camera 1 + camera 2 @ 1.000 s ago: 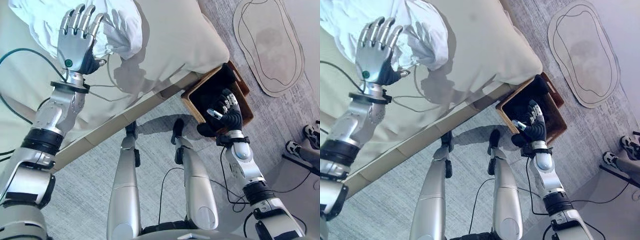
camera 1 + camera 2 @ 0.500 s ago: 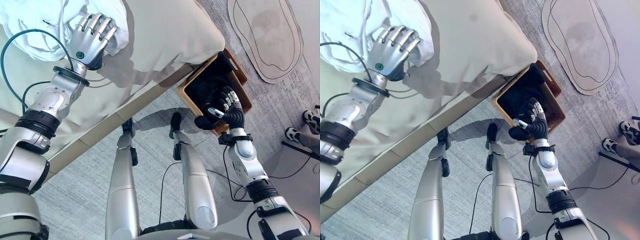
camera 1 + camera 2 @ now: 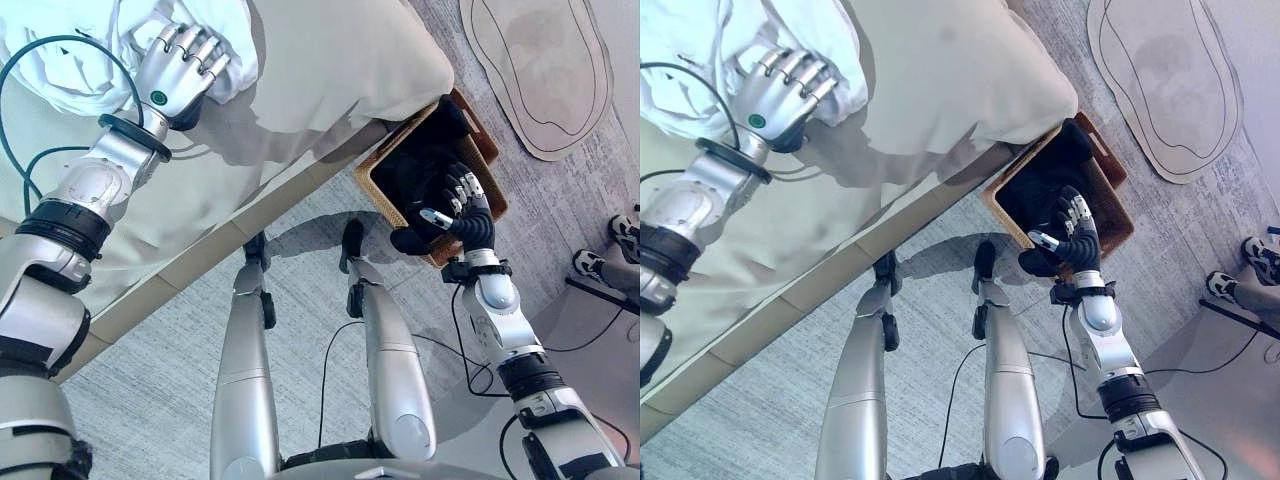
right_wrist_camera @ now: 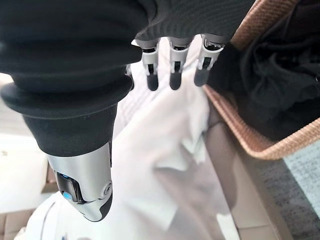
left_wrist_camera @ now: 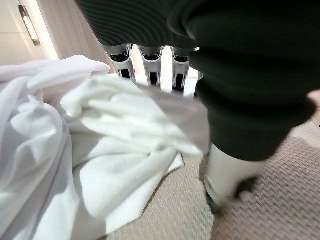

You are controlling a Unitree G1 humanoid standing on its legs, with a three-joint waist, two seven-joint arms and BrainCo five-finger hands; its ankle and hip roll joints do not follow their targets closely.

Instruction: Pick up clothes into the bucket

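Observation:
A crumpled white garment (image 3: 75, 60) lies on the beige bed (image 3: 330, 70) at the upper left. My left hand (image 3: 180, 68) rests on its edge with the fingers bent down into the cloth; in the left wrist view a white fold (image 5: 135, 115) lies between the fingers (image 5: 150, 67) and the thumb. A brown wicker basket (image 3: 372, 198) stands on the floor by the bed's corner with dark clothes (image 3: 420, 160) inside. My right hand (image 3: 458, 215) hovers at the basket's near rim (image 4: 240, 130), fingers relaxed, holding nothing.
A pale oval rug (image 3: 535, 70) lies on the grey carpet beyond the basket. A person's shoes (image 3: 628, 238) show at the right edge. The bed's wooden side rail (image 3: 200, 265) runs diagonally in front of me.
My left hand has dropped from straight fingers above the white garment onto it and curled its fingers into the cloth. The right hand stays by the basket; the camera has shifted slightly.

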